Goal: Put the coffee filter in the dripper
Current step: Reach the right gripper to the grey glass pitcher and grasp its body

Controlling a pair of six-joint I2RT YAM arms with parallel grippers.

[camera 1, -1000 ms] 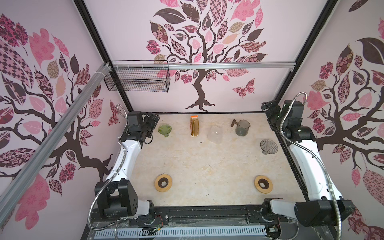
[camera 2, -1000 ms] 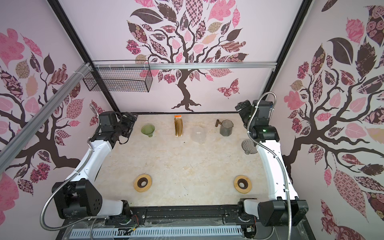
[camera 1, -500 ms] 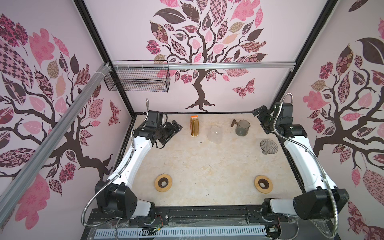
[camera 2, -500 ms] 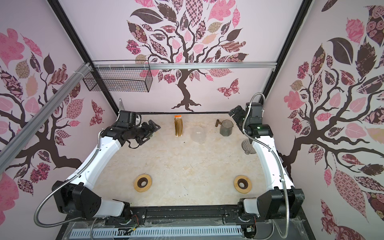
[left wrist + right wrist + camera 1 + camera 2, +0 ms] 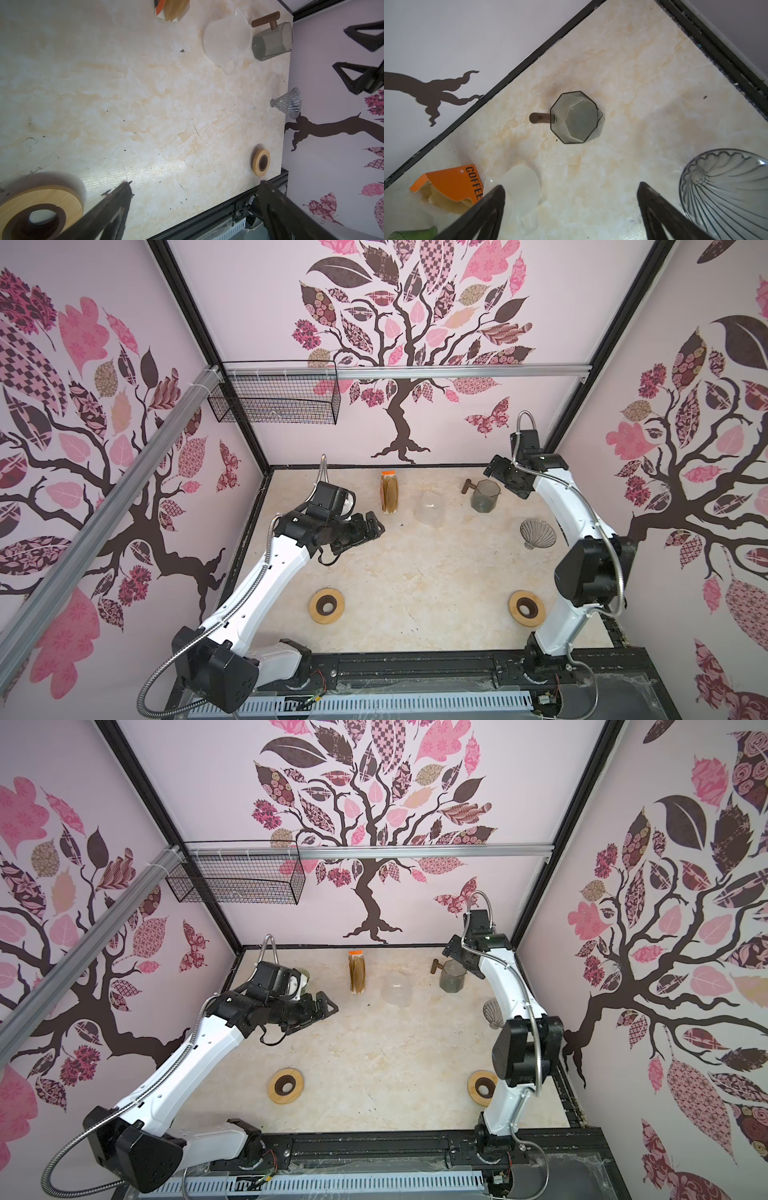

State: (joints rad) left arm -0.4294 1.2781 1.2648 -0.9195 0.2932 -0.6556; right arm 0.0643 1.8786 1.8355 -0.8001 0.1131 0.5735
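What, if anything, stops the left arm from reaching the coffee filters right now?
Probably nothing, so likely yes. The left gripper hangs open close beside the coffee filters, with only bare table between them. The frosted jug stands on the filters' other side, out of the path.

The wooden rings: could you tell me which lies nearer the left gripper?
The left wooden ring, on the same side as the left gripper; the right wooden ring lies by the right arm.
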